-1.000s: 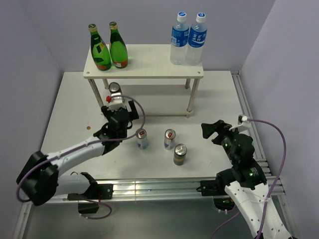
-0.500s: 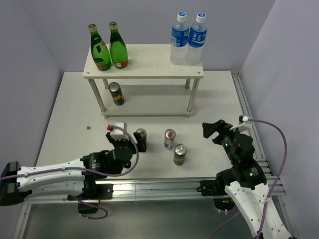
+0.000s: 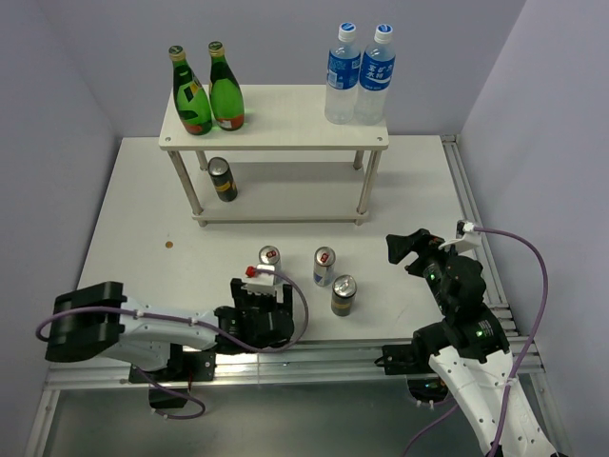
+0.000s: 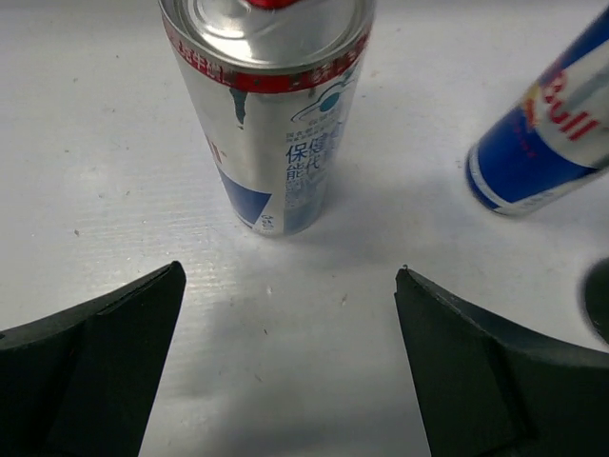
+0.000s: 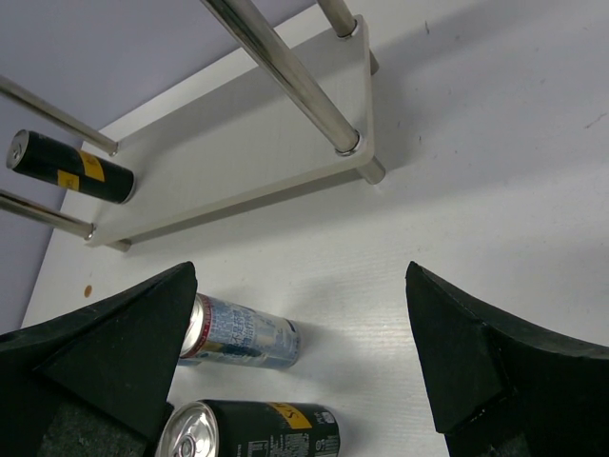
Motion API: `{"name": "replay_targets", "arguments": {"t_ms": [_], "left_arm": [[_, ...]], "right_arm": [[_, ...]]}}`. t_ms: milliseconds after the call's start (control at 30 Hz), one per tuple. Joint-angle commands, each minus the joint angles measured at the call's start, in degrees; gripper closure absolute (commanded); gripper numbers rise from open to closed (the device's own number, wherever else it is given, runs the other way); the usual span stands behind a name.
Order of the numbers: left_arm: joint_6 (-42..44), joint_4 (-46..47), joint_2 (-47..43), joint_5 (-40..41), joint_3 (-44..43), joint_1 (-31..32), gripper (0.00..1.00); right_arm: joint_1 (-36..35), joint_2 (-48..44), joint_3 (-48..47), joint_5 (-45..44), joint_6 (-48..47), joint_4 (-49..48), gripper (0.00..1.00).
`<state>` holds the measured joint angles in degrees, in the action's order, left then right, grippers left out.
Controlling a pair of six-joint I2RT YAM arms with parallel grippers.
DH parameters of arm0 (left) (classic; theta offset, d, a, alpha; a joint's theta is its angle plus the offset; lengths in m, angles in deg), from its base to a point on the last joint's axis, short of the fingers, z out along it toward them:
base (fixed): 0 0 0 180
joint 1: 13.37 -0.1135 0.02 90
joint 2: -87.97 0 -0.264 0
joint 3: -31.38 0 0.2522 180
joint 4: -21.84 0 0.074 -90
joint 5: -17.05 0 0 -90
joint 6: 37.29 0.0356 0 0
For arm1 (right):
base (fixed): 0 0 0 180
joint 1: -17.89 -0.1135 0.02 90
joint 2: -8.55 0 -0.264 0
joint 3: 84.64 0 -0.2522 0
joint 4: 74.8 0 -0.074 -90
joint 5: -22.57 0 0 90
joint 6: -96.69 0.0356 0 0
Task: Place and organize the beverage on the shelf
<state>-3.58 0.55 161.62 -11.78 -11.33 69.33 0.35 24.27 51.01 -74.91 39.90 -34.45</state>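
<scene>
Left tool (image 4: 290, 276) gapes, clear of silver can (image 4: 271, 124).

silver can (image 4: 271, 114): top cropped | blue-marked can (image 4: 547, 133): cut by right edge | dark can (image 5: 252, 430): clipped at bottom

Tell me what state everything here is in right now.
Green bottles: upright on the shelf top.
Water bottles: upright, capped, on shelf top.
Shelved dark can: upright on lower tier.
Second dark can: upright on the table, not shelved.
Silver cans: upright on table, not shelved.
Left end effector: open, empty.
Right end effector: open, empty.
</scene>
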Motion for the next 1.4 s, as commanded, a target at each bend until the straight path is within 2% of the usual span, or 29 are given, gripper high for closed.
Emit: {"name": "replay_targets", "arguments": {"t_ms": [0,33,167,433,533,567,600,667,700,733,867,1033,1200,1367], "left_arm": [[3.1,15.3,5.4,-1.5,2.1,-3.7,0.01],[6.1,21.9,6.4,-2.1,3.6,-5.9,0.01],[10.6,32.2,12.6,-2.1,4.5,-8.7,0.01],[19.3,45.9,21.7,-5.6,1.4,-15.9,0.02],[22.0,47.3,24.9,-3.9,-1.4,-17.9,0.16],[22.2,47.2,25.9,-3.2,-2.2,-18.4,0.4],[23.7,47.4,26.1,-3.0,-2.7,-18.8,0.56],[25.5,48.7,26.1,-3.3,-3.9,-20.6,0.81],[26.1,48.4,25.9,-3.5,-4.9,-21.8,0.87],[26.8,48.4,25.2,-3.5,-5.4,-22.3,0.98],[33.1,47.2,22.3,-2.1,-9.0,-23.1,1.0],[33.7,40.0,19.3,-5.0,-16.4,-26.7,1.0],[37.3,38.9,21.4,-10.0,-23.1,-33.1,1.0],[39.4,37.9,26.4,-15.6,-29.7,-36.7,1.0]], "right_arm": [[-0.6,-0.3,0.4,-0.7,0.1,-1.7,0.02],[-0.7,-0.1,0.4,-0.6,0.1,-1.7,0.02],[-0.6,0.4,0.4,-0.3,0.0,-1.7,0.02],[-0.7,0.8,0.5,-0.4,-0.1,-2.1,0.02],[-0.7,0.7,0.6,-0.2,-0.2,-2.2,0.03],[-0.7,0.7,0.6,-0.2,-0.1,-2.2,0.02],[-0.7,0.8,0.5,-0.2,-0.2,-2.1,0.02],[-0.7,0.8,0.5,-0.1,-0.2,-2.1,0.02],[-0.7,0.8,0.5,-0.2,-0.2,-2.1,0.02],[-0.7,0.8,0.6,0.0,-0.2,-2.1,0.02],[-0.7,0.8,0.6,0.1,-0.3,-2.2,0.02],[-0.7,0.4,0.8,0.2,-0.2,-2.5,0.02],[-0.7,0.3,0.8,0.5,-0.2,-2.5,0.02],[-0.7,0.2,0.8,0.5,-0.2,-2.6,0.02]]}}
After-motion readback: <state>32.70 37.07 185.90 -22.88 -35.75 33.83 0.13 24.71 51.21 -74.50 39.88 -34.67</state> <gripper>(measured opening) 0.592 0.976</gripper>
